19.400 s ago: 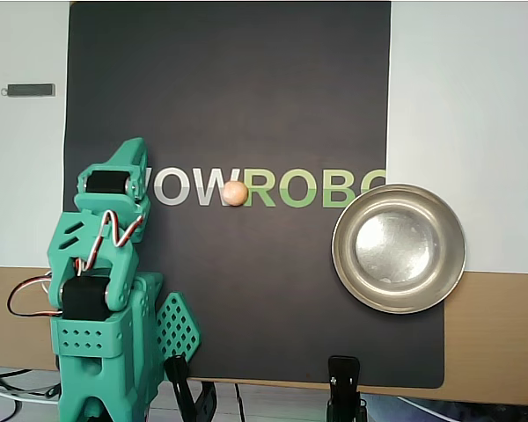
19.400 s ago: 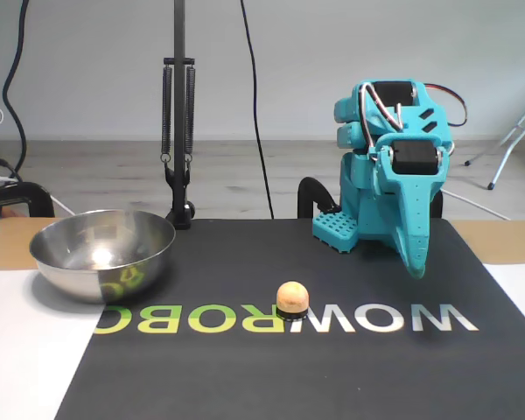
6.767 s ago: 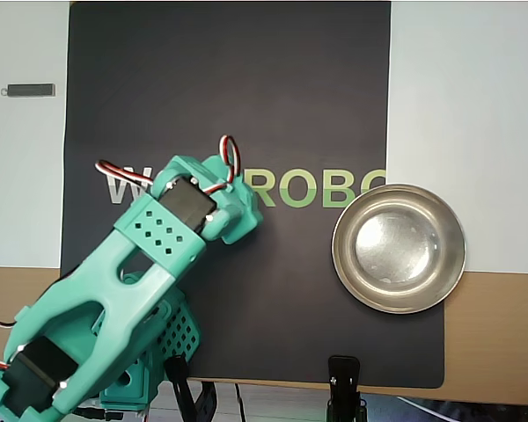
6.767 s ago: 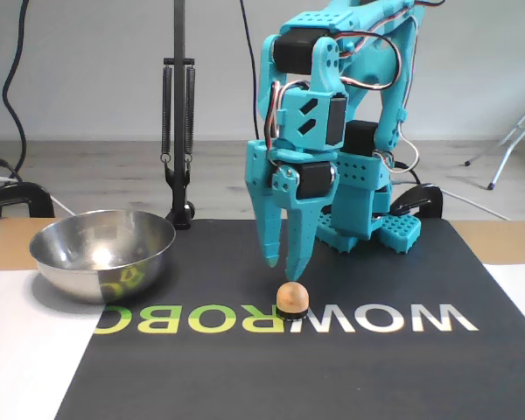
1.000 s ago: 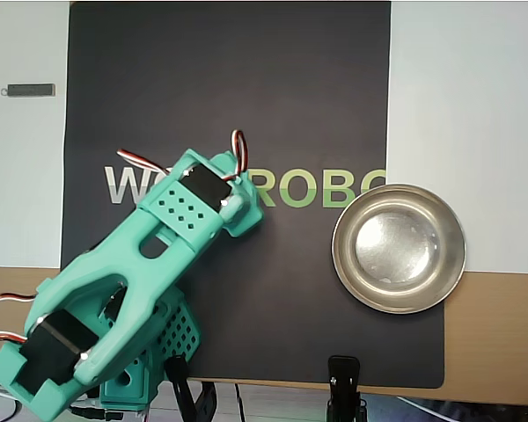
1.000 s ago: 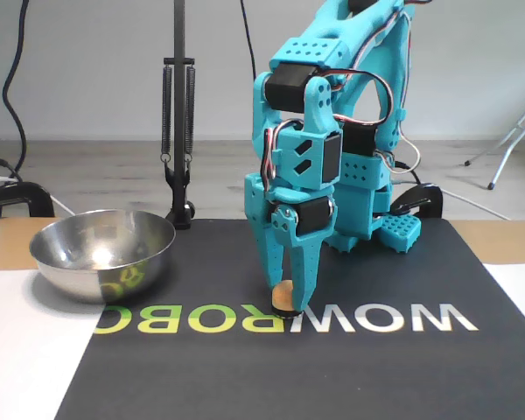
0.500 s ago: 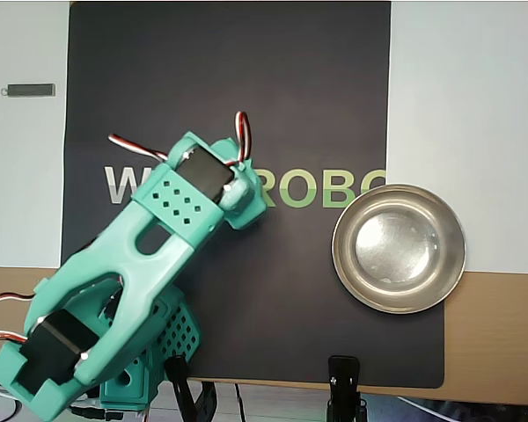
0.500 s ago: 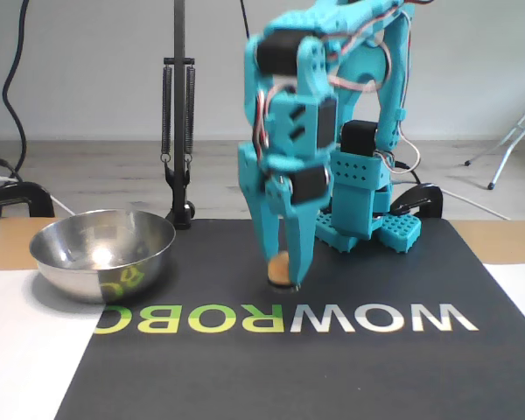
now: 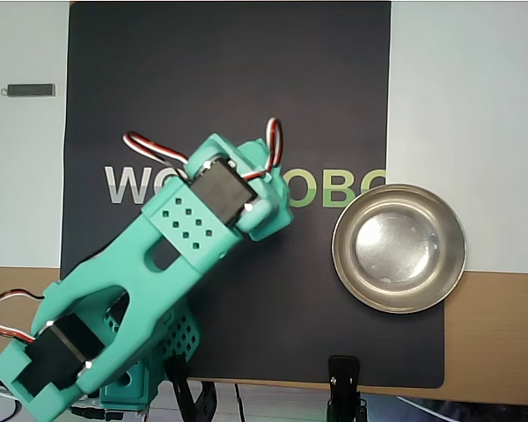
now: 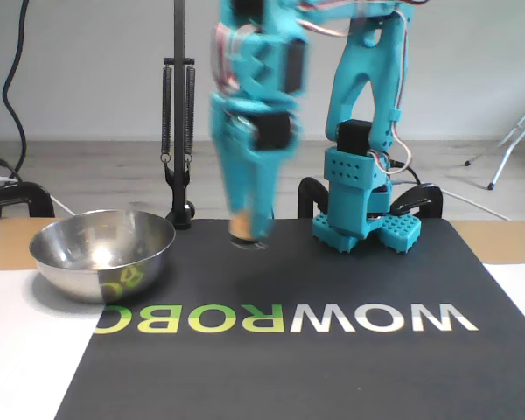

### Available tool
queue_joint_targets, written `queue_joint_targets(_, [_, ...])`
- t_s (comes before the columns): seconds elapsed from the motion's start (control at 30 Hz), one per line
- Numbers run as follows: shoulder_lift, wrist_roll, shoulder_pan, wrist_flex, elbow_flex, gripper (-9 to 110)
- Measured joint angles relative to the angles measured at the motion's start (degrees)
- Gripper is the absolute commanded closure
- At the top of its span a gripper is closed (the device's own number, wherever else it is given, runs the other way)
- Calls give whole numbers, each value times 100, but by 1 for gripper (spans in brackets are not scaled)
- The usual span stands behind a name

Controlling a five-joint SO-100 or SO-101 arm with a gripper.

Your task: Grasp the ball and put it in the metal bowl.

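Lifted clear of the mat since half a second ago, the teal gripper [image 10: 248,236] now hangs in the air, blurred by motion in the fixed view, and has shifted toward the metal bowl [image 10: 102,253]. Its 2 fingers are closed on the ball [image 10: 241,229], a pale orange spot visible between the tips, above the black mat [image 10: 332,367] and to the right of the bowl. From overhead the gripper and ball are hidden under the arm [image 9: 167,264], which reaches diagonally across the mat's lettering. Printed on the mat [image 9: 229,88] in large capitals is "WOWROBO", white for "WOW" and green for "ROBO"; it reads upside down in the fixed view, and overhead the arm covers its middle letters while the bowl [image 9: 399,249] overlaps the last. The shiny steel bowl holds nothing, only reflections.
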Motion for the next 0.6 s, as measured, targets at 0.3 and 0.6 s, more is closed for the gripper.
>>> queue_joint_targets(0.3, [-185,0,554,9,-554,76])
queue_joint_targets(0.6, [-1195,0,1099,9,-1538,76])
